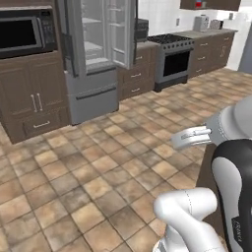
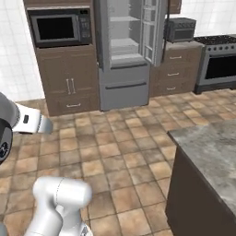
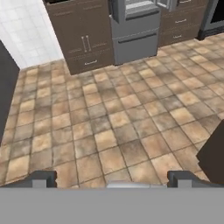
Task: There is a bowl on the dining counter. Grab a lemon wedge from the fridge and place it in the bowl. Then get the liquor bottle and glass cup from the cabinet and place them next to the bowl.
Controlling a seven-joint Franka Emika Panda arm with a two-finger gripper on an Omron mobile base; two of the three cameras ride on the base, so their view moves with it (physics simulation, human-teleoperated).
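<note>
Hand: your hand (image 3: 112, 178) hangs spread wide over the floor, grasping nothing.
Fridge: the fridge (image 2: 126, 55) stands at 12 o'clock, upper doors open; you can't make out what's on its shelves.
Counter: the dining counter (image 2: 209, 152) is cut off at 3 o'clock.
Floor: brown tile floor (image 1: 98, 167).
Room: microwave (image 2: 60, 27) at 11 o'clock, stove (image 1: 172, 56) at 1.

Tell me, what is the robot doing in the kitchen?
The robot is out on the tiled floor, some way from the fridge, whose upper doors are open. Its gripper has its jaws wide apart with nothing between them. The dining counter is close on its right. No lemon wedge can be seen on the fridge shelves from here.
</note>
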